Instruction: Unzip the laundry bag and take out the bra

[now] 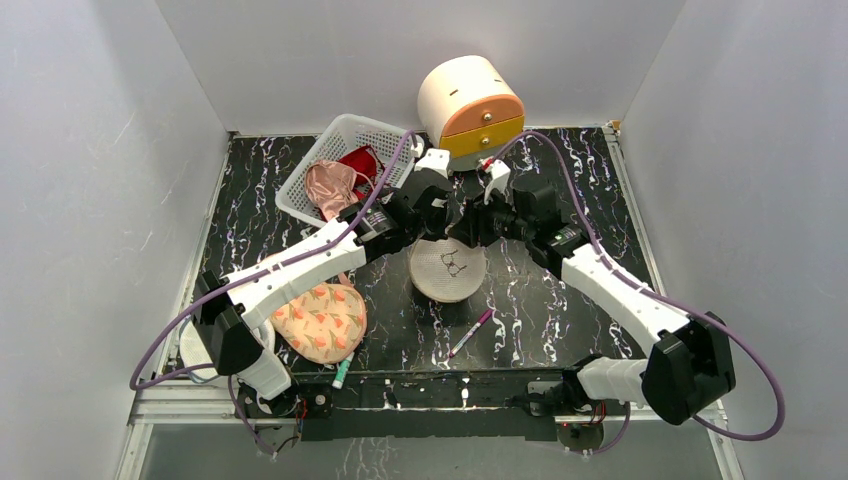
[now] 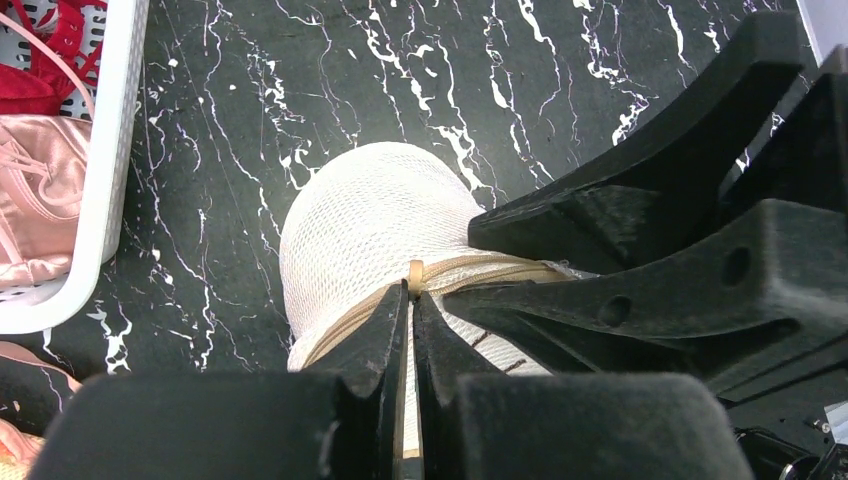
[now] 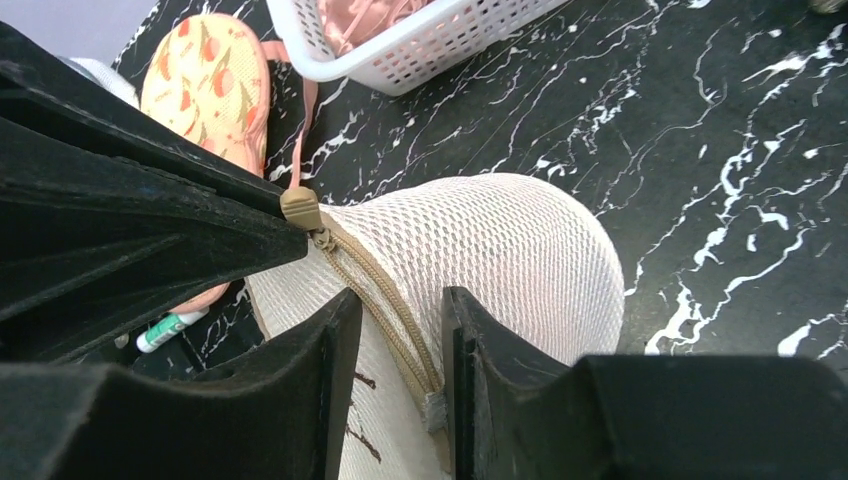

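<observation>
L end effector (image 2: 410, 296) pinches zip tab (image 2: 415, 271) on laundry bag (image 2: 360, 215).

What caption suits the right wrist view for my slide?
Right gripper straddles the zip on the mesh laundry bag while left gripper pinches the tan zip pull.

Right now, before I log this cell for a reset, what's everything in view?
laundry bag: one, beige-white mesh, table centre
zip pull: one, tan, on bag rim
basket: one, white, far left, holding pink garment, red garment
padded piece: one, peach floral, near left
drawer unit: one, cream and orange, far centre
markers: two, pink marker near centre, green-capped marker near edge
table: one, black marble
left gripper: fingers shut on zip pull
right gripper: fingers astride the zip
</observation>
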Controlling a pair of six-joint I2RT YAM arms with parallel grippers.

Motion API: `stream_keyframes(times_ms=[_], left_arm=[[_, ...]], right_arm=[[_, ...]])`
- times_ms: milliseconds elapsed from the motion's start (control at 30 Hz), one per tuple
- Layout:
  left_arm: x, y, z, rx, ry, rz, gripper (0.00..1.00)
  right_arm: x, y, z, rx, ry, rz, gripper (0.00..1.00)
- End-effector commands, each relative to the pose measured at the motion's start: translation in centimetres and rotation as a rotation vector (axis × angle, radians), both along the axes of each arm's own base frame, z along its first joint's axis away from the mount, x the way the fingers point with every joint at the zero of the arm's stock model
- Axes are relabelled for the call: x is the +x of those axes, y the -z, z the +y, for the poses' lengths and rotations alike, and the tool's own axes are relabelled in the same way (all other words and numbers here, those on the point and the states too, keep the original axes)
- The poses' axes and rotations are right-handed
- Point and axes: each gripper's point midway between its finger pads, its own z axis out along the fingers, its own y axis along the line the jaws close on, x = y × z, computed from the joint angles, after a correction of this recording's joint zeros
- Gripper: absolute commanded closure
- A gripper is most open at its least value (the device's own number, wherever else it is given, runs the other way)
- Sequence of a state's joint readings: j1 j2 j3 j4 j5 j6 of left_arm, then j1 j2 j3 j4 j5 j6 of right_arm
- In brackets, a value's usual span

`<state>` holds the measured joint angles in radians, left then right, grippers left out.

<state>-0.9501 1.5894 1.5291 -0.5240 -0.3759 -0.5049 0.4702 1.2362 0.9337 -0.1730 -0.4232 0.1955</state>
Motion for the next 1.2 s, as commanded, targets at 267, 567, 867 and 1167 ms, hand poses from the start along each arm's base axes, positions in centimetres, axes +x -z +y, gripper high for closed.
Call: stream_keyframes(times_ms=[267,567,867,1167], left_arm=[[0.1,-3.1,2.1,-0.047,-0.068,-0.071,1.00],[0.5,-3.8,5.7,-0.062,-0.230,-0.107,1.00],[0.3,-4.2,5.7,-0.116,-0.210,-0.091,1.00],[0.2,-4.0,4.1,-0.127,-0.140,-0.069,1.00]], right_arm=[[0.7,-3.6,-0.7,0.180,0.155,-0.086,0.94],[0.6,-3.6,-2.5,0.247,0.279,-0.091,1.00],[0.2,-2.6,-2.8,0.180,0.259,-0.093,0.76],[-0.3,-6.0,-1.8,0.111,0.130,-0.147,0.46]])
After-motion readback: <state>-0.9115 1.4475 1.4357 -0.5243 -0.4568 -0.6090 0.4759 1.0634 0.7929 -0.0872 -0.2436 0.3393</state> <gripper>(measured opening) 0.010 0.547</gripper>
